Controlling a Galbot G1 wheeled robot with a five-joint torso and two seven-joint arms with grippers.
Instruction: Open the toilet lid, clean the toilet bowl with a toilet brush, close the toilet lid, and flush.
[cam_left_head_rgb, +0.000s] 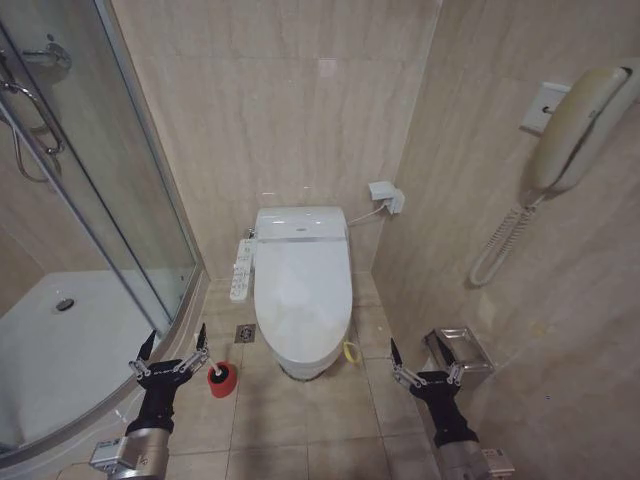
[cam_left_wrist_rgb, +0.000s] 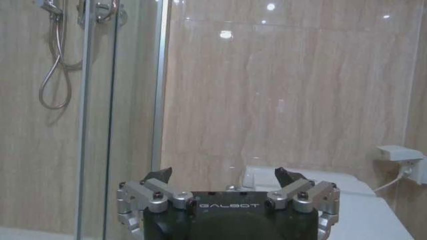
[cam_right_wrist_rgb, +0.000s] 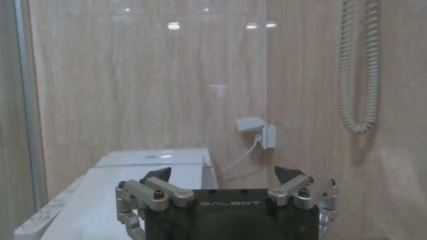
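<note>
Two claws are held low with fingers apart: between them, farther ahead, the toilet lid (cam_left_head_rgb: 302, 275) is seen shut over the toilet bowl (cam_left_head_rgb: 300, 362). Just right of the left claw (cam_left_head_rgb: 172, 347), apparently the toilet brush's red holder (cam_left_head_rgb: 222, 380) stands; the right claw (cam_left_head_rgb: 424, 362) grips nothing.

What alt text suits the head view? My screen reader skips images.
A white toilet with its toilet lid closed stands against a beige tiled wall. The open left gripper and open right gripper hover low on either side, a red cup holder near the left.
</note>
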